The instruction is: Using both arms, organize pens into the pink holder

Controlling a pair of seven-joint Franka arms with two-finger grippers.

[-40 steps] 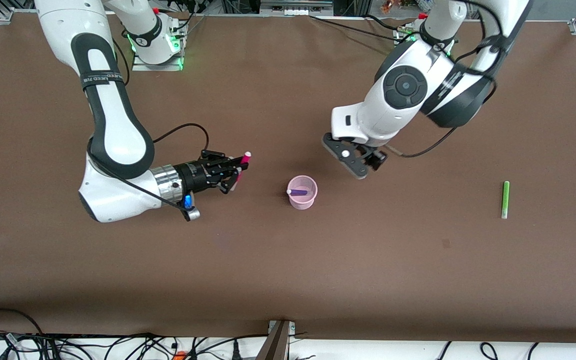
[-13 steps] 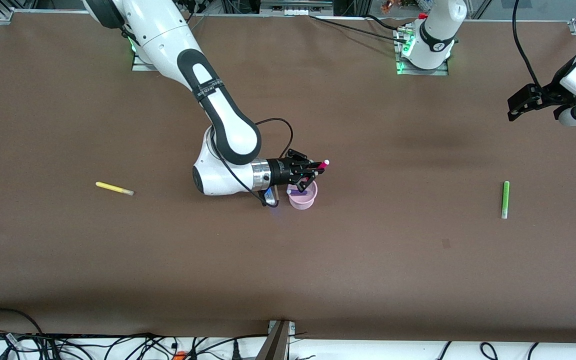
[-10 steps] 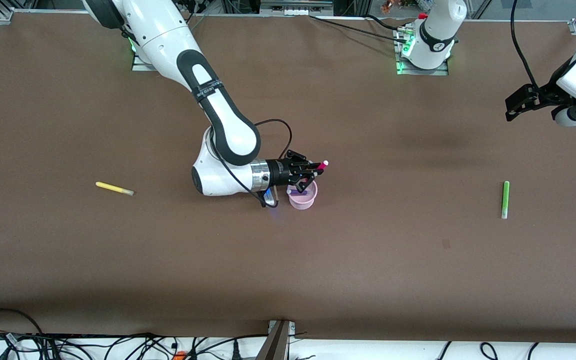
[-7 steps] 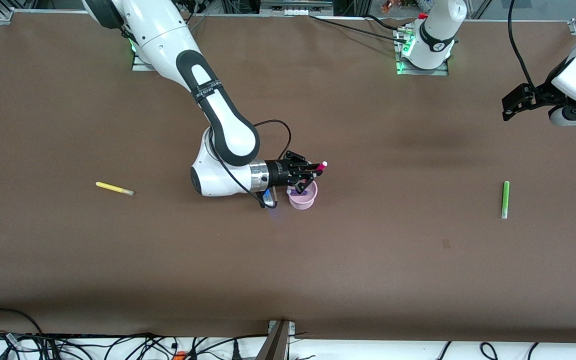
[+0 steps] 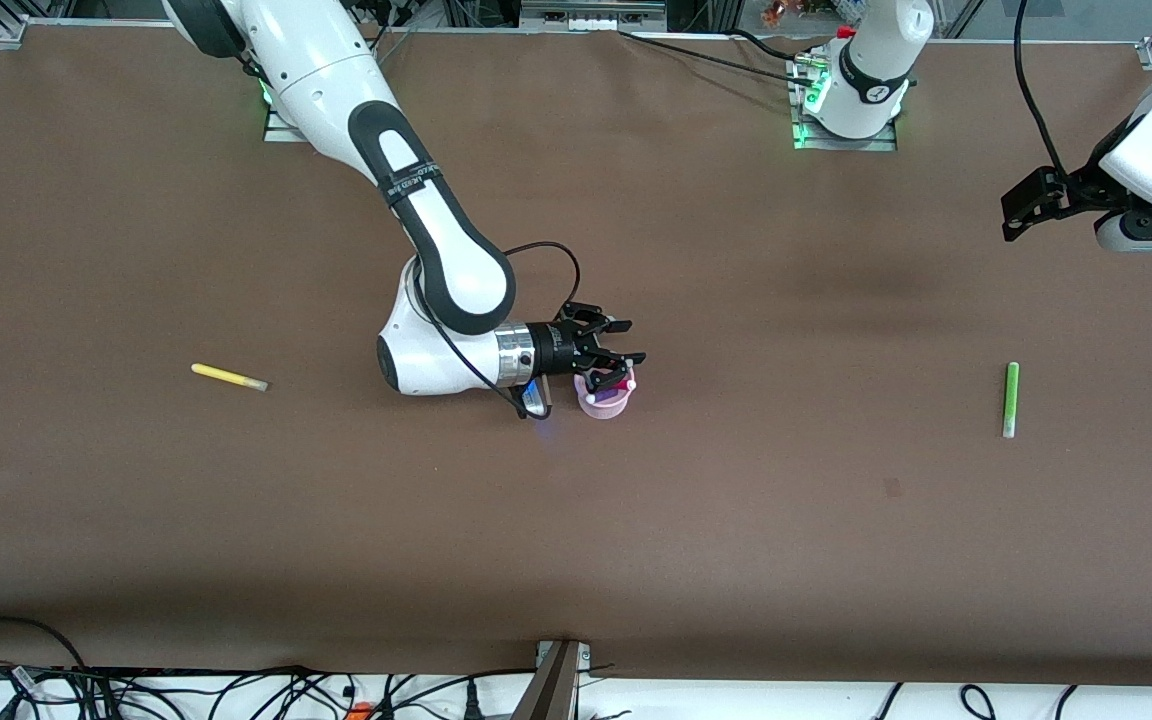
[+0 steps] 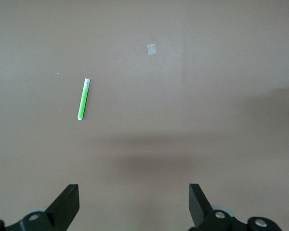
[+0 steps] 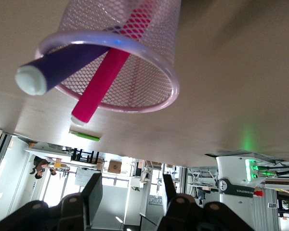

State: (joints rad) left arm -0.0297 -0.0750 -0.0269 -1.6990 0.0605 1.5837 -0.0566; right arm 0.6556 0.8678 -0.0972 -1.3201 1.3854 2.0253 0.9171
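Observation:
The pink holder point(image 5: 604, 403) stands mid-table with the purple pen point(image 5: 596, 386) and the magenta-pink pen point(image 5: 624, 383) leaning inside it. My right gripper point(image 5: 628, 341) is open and empty just over the holder's rim. In the right wrist view the holder's mesh wall point(image 7: 160, 29) holds the purple pen point(image 7: 62, 65) and the magenta pen point(image 7: 108, 72) past the open gripper point(image 7: 131, 192). The yellow pen point(image 5: 228, 377) lies toward the right arm's end. The green pen point(image 5: 1010, 399) lies toward the left arm's end. My left gripper point(image 5: 1012, 215) is open and empty in the air, and its view point(image 6: 133, 207) shows the green pen point(image 6: 83, 99) on the table.
A small pale mark point(image 5: 892, 487) sits on the brown table nearer the front camera than the green pen; it also shows in the left wrist view point(image 6: 151, 49). Cables run along the table's front edge point(image 5: 576, 665).
My right gripper carried the magenta pen over the holder, then opened; the pen dropped into the holder. My left arm drew away from the holder to its end of the table.

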